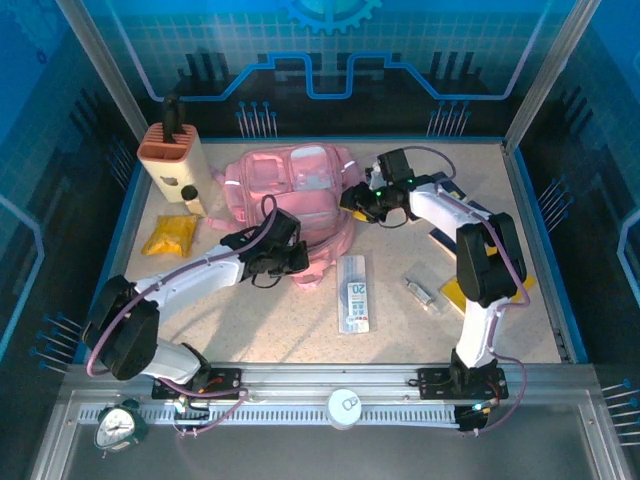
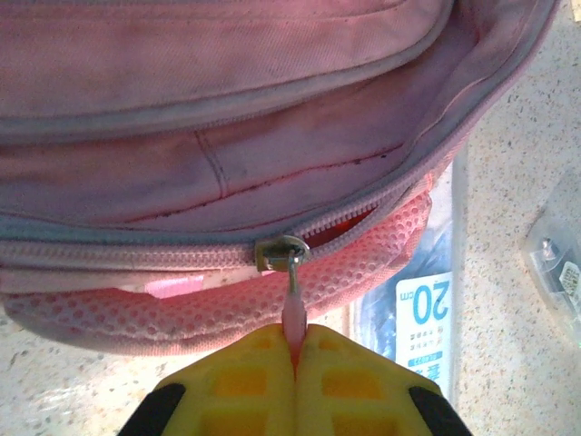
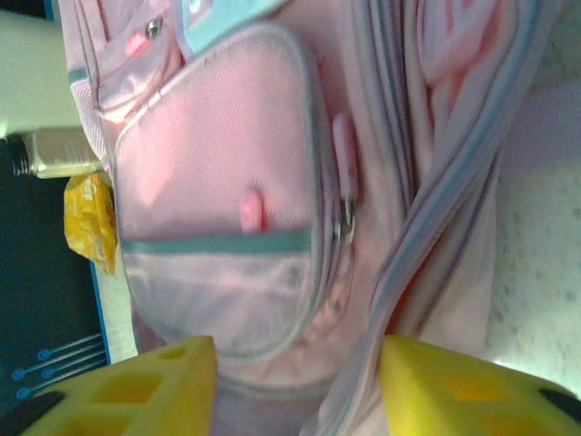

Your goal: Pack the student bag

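The student bag (image 1: 290, 185) is a soft pink backpack lying at the back middle of the table. My left gripper (image 1: 285, 262) sits at its near edge, shut on the pink zipper pull (image 2: 294, 313) that hangs from the metal slider (image 2: 281, 250). Beyond the slider, the main zip (image 2: 363, 213) gapes a little. My right gripper (image 1: 352, 203) is at the bag's right side. Its yellow fingers (image 3: 136, 386) stand apart, open, pointing at the front pocket (image 3: 227, 154) and the bag's zipped edge, with nothing gripped.
A tan knife block (image 1: 172, 150) and a small bottle (image 1: 192, 197) stand at the back left, with a yellow packet (image 1: 170, 235) nearer. A ruler pack (image 1: 353, 292) and a small clear packet (image 1: 422, 292) lie right of the bag. A flat dark book (image 1: 445, 235) lies under the right arm.
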Robot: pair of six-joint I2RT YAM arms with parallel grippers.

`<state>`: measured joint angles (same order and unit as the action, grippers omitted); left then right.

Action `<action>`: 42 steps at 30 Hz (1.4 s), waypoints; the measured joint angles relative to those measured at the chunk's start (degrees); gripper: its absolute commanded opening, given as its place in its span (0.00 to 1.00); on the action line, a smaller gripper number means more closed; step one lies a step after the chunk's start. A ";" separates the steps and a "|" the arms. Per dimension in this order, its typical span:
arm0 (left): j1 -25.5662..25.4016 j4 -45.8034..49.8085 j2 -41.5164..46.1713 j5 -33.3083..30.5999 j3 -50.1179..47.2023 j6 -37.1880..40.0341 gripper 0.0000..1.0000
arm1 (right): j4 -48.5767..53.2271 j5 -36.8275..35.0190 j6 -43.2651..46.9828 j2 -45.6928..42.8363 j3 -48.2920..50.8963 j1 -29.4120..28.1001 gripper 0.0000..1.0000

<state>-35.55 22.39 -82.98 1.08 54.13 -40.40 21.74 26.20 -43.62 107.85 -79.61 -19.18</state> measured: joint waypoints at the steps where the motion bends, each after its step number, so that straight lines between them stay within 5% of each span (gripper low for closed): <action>1: -0.13 -0.02 -0.46 0.09 0.55 -0.02 0.00 | 0.68 0.24 -0.09 -1.44 1.22 -0.02 0.59; 8: -1.79 -0.22 -2.93 0.28 3.69 0.00 0.00 | -1.90 2.97 -8.57 -9.90 12.20 -2.67 0.68; 16: -2.82 0.07 -4.81 0.28 5.64 0.28 0.00 | -3.41 -1.29 -16.65 -9.84 14.73 -6.75 0.65; 30: -2.95 1.84 -5.20 0.26 6.49 3.54 0.00 | -2.71 -6.73 -12.44 -5.84 12.02 -6.73 0.01; 42: -0.17 4.15 -1.25 -2.75 1.18 6.86 0.00 | 1.53 -6.34 -5.68 -1.84 5.75 -2.82 0.00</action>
<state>-35.73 26.55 -84.23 -1.67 55.31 -33.54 23.27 19.86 -49.30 106.02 -73.87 -22.00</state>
